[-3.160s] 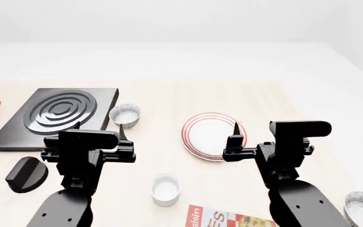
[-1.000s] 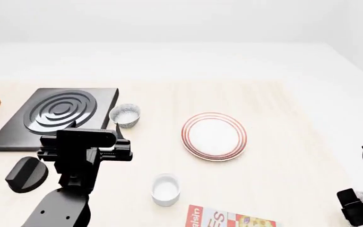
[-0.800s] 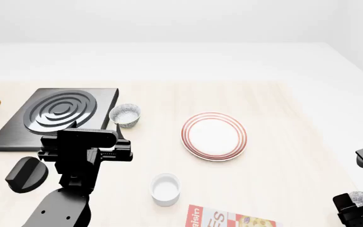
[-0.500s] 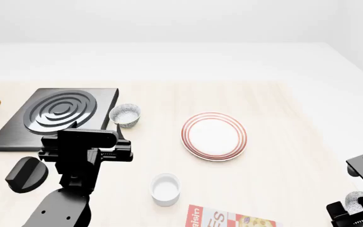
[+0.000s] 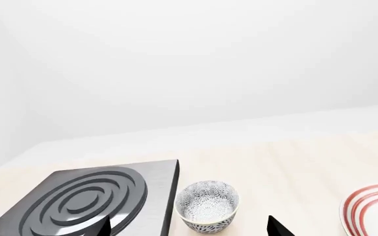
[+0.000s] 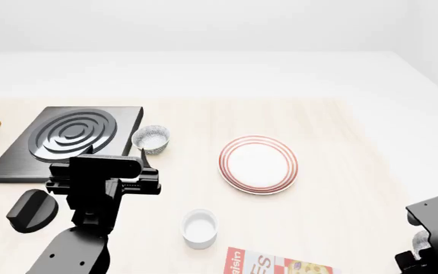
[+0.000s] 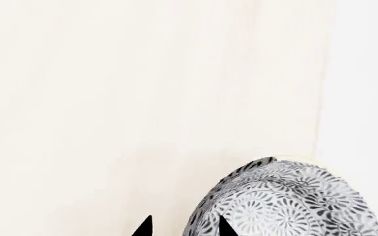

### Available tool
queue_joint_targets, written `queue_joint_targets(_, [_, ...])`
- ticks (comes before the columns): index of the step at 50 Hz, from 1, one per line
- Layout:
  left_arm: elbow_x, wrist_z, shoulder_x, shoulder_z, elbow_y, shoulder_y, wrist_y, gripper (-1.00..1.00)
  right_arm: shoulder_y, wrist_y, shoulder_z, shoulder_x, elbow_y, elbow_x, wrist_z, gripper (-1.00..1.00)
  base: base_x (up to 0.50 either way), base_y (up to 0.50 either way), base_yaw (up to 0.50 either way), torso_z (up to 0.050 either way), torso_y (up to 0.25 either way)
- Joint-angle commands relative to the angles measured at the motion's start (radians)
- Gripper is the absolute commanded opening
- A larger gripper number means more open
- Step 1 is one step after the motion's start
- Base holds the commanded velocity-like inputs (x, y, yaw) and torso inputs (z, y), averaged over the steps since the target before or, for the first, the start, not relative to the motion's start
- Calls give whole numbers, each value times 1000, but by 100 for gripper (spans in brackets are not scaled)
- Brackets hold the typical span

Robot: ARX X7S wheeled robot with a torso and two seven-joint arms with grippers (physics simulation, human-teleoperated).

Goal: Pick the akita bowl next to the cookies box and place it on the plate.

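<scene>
The right end effector (image 7: 181, 227) is by the akita bowl's (image 7: 287, 201) rim at the bench's (image 6: 341, 188) right front edge. The plate (image 6: 259, 164) and cup (image 6: 200, 228) are lying empty. The cookies box (image 6: 276, 264) is showing "ES". The left end effector (image 5: 189, 228) is gaping.

The flat red-and-white cookies box (image 6: 278, 265) is cut off by the head view's lower edge, its print partly readable; the grey-and-white patterned akita bowl (image 7: 287, 202) runs off the right wrist picture's edge, its inside unseen; only two black fingertips (image 7: 144, 227) of the right gripper (image 7: 183, 227) show; the red-ringed white plate (image 5: 371, 211) is cropped in the left wrist view.
</scene>
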Motion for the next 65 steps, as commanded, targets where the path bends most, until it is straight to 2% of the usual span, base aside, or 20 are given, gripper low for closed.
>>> queue_joint_targets(1, [-4, -4, -2, 2, 0, -3, 0, 100, -13, -88, 2, -20, 5, -57, 43, -100, 0, 0, 0, 0, 0])
queue_joint_targets(8, [-4, -7, -2, 8, -2, 8, 11, 100, -17, -147, 22, -17, -21, -79, 74, -100, 0, 0, 0, 0, 0])
queue_joint_targets(12, [-7, -12, -8, 2, 20, 11, -4, 100, 23, -146, 83, -16, -47, -65, 138, -100, 0, 0, 0, 0, 0])
queue_joint_targets(15, [-6, -13, -7, 5, 15, 10, 1, 100, 97, -136, 101, -26, -75, -88, 177, -100, 0, 0, 0, 0, 0])
queue_joint_targets(21, [-11, -10, -3, 9, 4, 11, 11, 100, 309, -78, 32, -81, -103, -165, 134, -100, 0, 0, 0, 0, 0])
queue_joint_targets(24, [-16, -12, -7, 6, 18, 8, -2, 100, 459, -44, -30, -143, -79, -222, 92, -100, 0, 0, 0, 0, 0])
queue_joint_targets(25, [-16, -12, -8, 6, 19, 8, -2, 100, 461, -44, -32, -144, -77, -223, 91, -100, 0, 0, 0, 0, 0])
queue_joint_targets(30, [-18, -13, -8, 3, 12, 10, 7, 100, 602, -56, -122, -226, -56, -283, 15, -100, 0, 0, 0, 0, 0])
queue_joint_targets(35, [-25, -13, -8, 2, 16, 14, 8, 100, 772, -155, -271, -450, 188, -403, -86, -100, 0, 0, 0, 0, 0])
queue_joint_targets(39, [-25, -12, -7, 2, 1, 10, 18, 100, 828, -265, -321, -576, 354, -434, -171, -100, 0, 0, 0, 0, 0])
queue_joint_targets(40, [-25, -12, -7, 4, 1, 7, 16, 100, 849, -312, -332, -643, 434, -450, -184, -100, 0, 0, 0, 0, 0])
queue_joint_targets(50, [-37, -11, -3, 3, -3, 0, 17, 100, 879, -555, -436, -952, 831, -547, -246, -100, 0, 0, 0, 0, 0])
queue_joint_targets(53, [-41, -9, -4, 5, 1, -3, 16, 100, 880, -665, -454, -1066, 1044, -557, -239, -100, 0, 0, 0, 0, 0])
queue_joint_targets(58, [-42, -9, -6, 4, -6, -1, 23, 100, 872, -677, -706, -1067, 1046, -294, -129, -100, 0, 0, 0, 0, 0])
queue_joint_targets(61, [-46, -10, -8, 3, 2, -2, 14, 100, 870, -668, -828, -1067, 1040, -199, -59, -100, 0, 0, 0, 0, 0])
queue_joint_targets(65, [-49, -12, -12, 5, 12, -8, 0, 100, 846, -668, -894, -1067, 1038, -139, -2, -100, 0, 0, 0, 0, 0])
